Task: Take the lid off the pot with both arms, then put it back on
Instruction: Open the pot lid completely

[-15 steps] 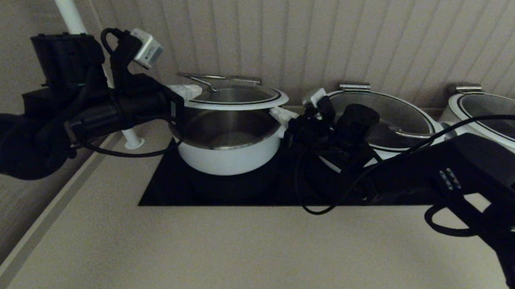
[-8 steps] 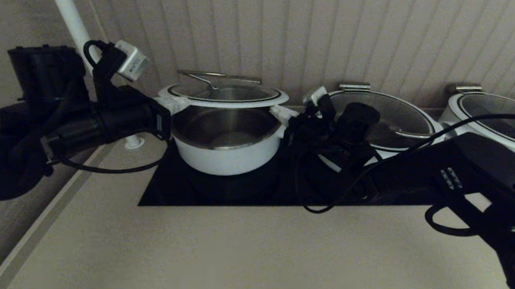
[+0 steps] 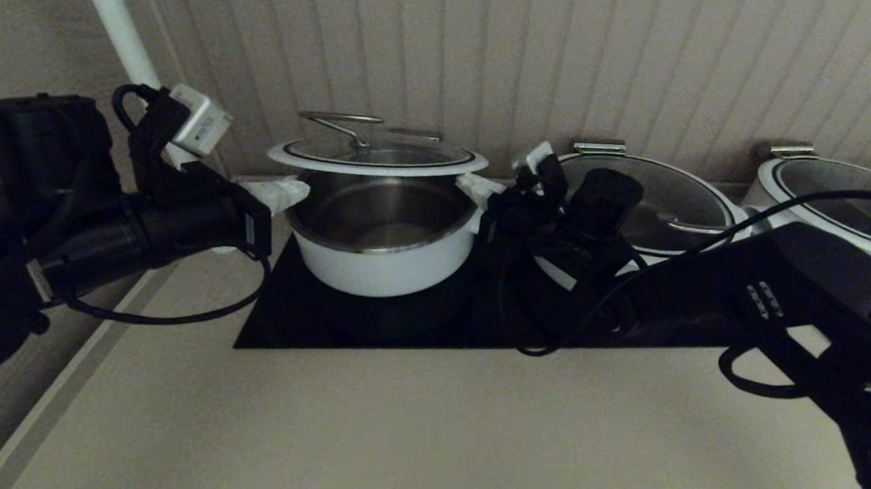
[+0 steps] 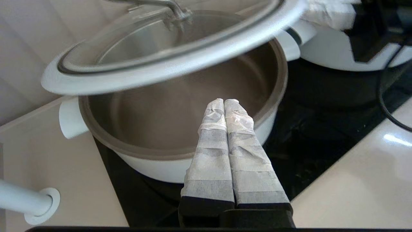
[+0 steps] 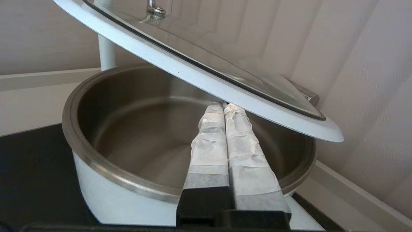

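The lid [image 3: 377,156] sat raised above the pot [image 3: 382,236], clear of the steel rim, with the pot standing on the black cooktop [image 3: 432,325] set into the table [image 3: 427,428]. The right hand [image 3: 480,188] was at the side of the pot nearer the second, wider pot [image 3: 650,202]; its taped fingers [image 5: 225,145] were pressed together, gripping nothing, with their tips under the lid's white rim, apparently propping it. The left hand [image 3: 285,192] was at the opposite side of the pot, its fingers [image 4: 225,141] likewise closed on nothing and pointing toward the pot, their tips lower than the lid's rim and apparently apart from it. In the wrist views the lid appeared tilted. The governing relation was therefore judged as follows: the lid lay above and between both hands, and only the right hand appeared to bear it. Replacement would likely require an even, level descent onto the pot.
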Robot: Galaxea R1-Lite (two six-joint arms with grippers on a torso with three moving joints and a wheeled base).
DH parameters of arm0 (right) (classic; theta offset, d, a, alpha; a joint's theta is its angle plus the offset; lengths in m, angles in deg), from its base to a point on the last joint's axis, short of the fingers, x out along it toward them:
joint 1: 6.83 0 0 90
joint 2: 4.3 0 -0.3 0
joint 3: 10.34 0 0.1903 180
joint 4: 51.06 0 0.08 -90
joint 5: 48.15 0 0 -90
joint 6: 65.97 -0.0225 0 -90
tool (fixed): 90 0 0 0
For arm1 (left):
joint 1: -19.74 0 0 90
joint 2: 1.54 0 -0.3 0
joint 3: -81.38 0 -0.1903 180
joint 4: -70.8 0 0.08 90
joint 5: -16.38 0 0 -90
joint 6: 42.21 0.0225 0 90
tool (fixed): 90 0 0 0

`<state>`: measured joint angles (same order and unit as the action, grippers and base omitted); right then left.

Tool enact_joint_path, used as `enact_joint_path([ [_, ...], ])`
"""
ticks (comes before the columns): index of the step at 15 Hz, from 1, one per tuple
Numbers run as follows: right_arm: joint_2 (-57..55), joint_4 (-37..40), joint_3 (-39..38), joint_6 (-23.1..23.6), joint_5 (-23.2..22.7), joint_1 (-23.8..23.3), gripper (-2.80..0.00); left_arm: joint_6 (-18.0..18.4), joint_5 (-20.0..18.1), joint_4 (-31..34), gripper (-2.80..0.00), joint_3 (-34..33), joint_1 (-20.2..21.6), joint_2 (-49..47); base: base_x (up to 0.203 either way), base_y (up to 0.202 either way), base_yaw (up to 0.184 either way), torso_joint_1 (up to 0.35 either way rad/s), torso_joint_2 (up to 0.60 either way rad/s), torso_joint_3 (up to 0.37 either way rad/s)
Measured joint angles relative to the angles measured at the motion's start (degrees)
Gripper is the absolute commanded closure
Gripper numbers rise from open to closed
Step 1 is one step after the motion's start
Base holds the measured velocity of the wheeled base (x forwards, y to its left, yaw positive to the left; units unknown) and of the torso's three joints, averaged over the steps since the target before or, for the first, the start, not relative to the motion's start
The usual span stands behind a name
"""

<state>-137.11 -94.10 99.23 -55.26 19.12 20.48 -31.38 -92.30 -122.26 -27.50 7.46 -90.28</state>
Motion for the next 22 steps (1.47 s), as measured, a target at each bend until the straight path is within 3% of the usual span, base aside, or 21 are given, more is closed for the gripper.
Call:
enact_joint_path([
  [7,-0.6,0.2,2.1,0.0,-0.1,-0.3,0.0,0.2,0.0,-0.2,0.0,-1.2,-0.1,-1.1,0.0,0.0,0.0,0.0,0.0,0.0],
  [22,-0.7,0.3,2.3,0.0,0.0,-0.3,0.0,0.1,0.1,-0.2,0.0,11.7,-0.2,-12.8,0.0,0.0,0.0,0.0,0.0,0.0],
])
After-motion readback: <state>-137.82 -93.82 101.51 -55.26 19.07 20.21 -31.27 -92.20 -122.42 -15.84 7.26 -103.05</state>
